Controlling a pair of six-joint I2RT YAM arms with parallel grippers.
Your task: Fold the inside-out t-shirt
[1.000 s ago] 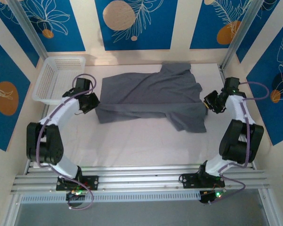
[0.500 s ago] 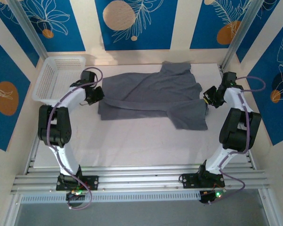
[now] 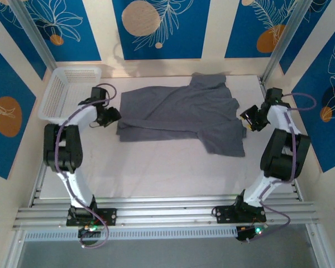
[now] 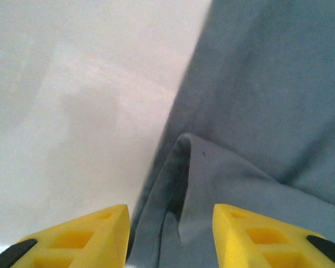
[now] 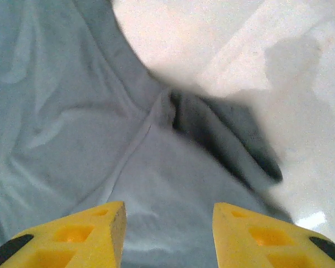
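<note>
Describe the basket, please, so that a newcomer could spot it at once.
Start at the white table; at its far left corner, beyond the left arm, stands the basket. It is a white latticed tub, unlike the soft grey t-shirt lying to its right.

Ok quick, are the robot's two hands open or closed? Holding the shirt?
Left gripper: open, above the edge of the t-shirt, holding nothing.
Right gripper: open, above the t-shirt, holding nothing.
</note>
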